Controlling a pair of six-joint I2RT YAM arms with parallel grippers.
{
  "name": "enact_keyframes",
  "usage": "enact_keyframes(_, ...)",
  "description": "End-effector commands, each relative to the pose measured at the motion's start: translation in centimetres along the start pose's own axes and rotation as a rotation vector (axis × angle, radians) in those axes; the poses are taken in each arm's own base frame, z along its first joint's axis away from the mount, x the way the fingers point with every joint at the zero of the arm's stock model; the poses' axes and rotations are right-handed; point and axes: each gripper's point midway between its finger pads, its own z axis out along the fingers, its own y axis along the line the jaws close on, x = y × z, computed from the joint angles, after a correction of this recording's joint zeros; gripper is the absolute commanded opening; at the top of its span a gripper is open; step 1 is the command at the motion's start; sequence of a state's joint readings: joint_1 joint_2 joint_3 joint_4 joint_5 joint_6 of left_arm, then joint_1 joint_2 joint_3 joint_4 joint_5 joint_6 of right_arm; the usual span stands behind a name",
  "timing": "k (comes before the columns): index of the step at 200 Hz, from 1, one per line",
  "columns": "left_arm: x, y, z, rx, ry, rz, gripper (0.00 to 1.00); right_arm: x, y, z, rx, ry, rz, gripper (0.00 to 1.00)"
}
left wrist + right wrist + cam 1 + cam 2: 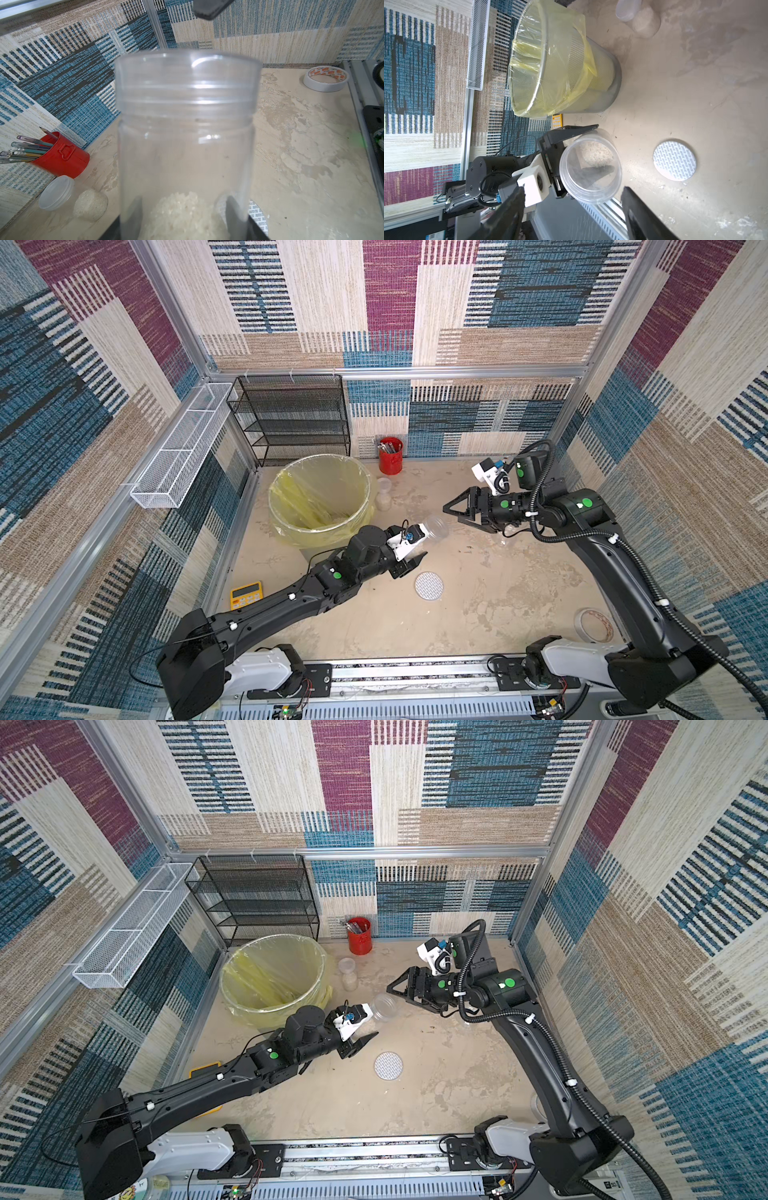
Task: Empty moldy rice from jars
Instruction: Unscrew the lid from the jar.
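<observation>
A clear jar (435, 526) (384, 1006) (187, 124) (591, 166) is held above the table, tilted, its lidded top towards the right arm. My left gripper (424, 541) (372, 1021) (185, 220) is shut on its lower body. Moldy rice (185, 212) (593, 149) lies at the jar's bottom. My right gripper (451, 512) (394, 994) (573, 191) is open just in front of the lid, its fingers (633, 207) apart and touching nothing. A smaller lidded jar (383, 499) (348, 977) (90, 204) (643, 22) with rice stands beside the bin.
A grey mesh bin (299, 489) (232, 969) (571, 62) with a yellow liner stands at the back left. A round white patterned disc (429, 585) (388, 1065) (675, 160) lies mid-table. Red pen cup (390, 456), tape roll (593, 624), yellow calculator (246, 594), black rack (291, 418).
</observation>
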State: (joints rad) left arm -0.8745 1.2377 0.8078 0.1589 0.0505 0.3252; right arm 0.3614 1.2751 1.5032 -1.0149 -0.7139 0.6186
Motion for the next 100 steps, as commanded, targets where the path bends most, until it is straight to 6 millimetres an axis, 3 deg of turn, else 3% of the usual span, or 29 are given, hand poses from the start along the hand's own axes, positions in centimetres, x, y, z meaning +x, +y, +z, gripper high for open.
enact_keyframes(1,-1.3,0.7,0.1,-0.031,-0.054,0.026,0.21,1.8,-1.6,0.8,0.032,0.08,0.125,0.75)
enact_keyframes(48,-1.0,0.4,0.4,-0.018,-0.052,0.014,0.21,2.4,-2.6,2.7,0.013,0.142,0.126,0.76)
enact_keyframes(100,-0.6,0.2,0.6,-0.011,-0.043,0.012,0.21,1.1,-1.2,2.7,0.031,0.141,0.075,0.78)
